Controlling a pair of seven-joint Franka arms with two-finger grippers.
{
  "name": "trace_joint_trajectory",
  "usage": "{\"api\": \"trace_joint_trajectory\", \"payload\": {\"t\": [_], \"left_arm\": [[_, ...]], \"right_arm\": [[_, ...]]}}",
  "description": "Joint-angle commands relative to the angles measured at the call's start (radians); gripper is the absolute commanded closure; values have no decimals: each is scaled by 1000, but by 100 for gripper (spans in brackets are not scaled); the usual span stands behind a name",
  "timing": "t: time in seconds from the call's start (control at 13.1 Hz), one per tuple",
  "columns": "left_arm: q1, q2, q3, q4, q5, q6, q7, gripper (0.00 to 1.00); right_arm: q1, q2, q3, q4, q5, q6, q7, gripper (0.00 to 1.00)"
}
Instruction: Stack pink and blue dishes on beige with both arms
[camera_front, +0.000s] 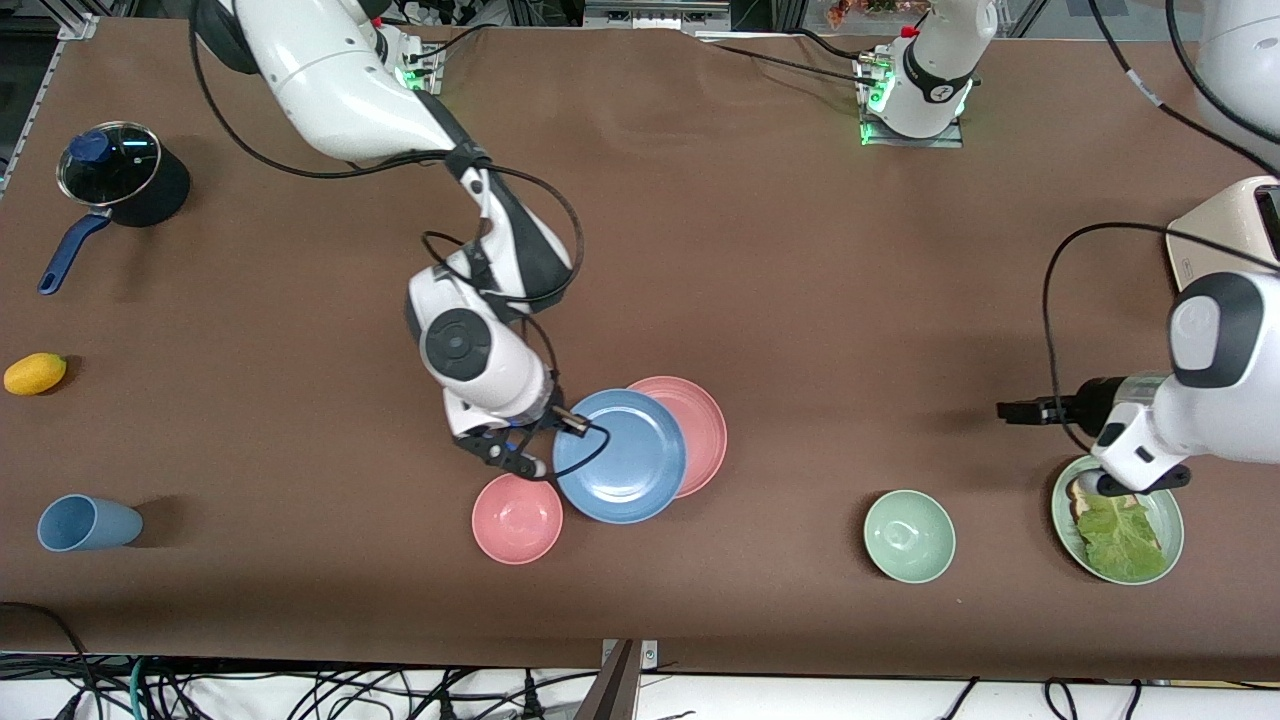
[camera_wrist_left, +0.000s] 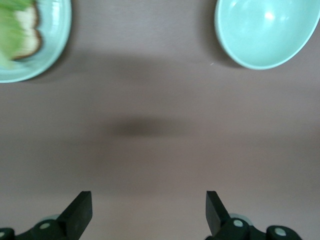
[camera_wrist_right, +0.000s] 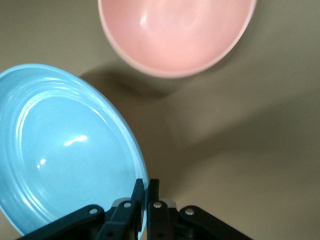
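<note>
No text, label, brand, number or sign can be read anywhere in these views. The dishes, the cup and the pot are plain and unmarked. Small dark marks show on one white arm's base ring (camera_front: 938, 92) and on the cream appliance (camera_front: 1232, 237) at the counter's edge, but neither can be made out.

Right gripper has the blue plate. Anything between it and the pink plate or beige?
Nothing visible. The right gripper pinches the blue plate by its rim, and it already overlaps the pink plate. The pink bowl sits beside them, clear. No beige plate shows. The left gripper is moving, open, near the green bowl.
</note>
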Motion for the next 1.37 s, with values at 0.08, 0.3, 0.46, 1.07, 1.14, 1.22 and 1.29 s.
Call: {"api": "trace_joint_trajectory", "payload": {"t": [0.08, 0.3, 0.46, 1.07, 1.14, 1.22, 1.29], "left_arm": [[12, -86, -10, -14, 31, -69, 38, 0], [9, -137, -10, -30, 34, -71, 35, 0], [-21, -181, -4, -35, 68, -88, 46, 0], [-293, -437, 305, -170, -61, -83, 52, 0], [-313, -457, 310, -176, -61, -80, 54, 0], [-317, -474, 315, -190, -61, -74, 58, 0], [-320, -499, 319, -216, -62, -74, 63, 0]], "right_arm": [[46, 7, -4, 12, 4, 15, 120, 100], [69, 7, -4, -9, -1, 18, 163, 100], [73, 9, -4, -25, -3, 42, 164, 100], [64, 6, -10, -27, -3, 53, 151, 37], [64, 4, -13, -25, -4, 52, 149, 27], [64, 1, -20, -23, -4, 44, 149, 12], [64, -8, -30, -22, -10, 32, 146, 1]]}}
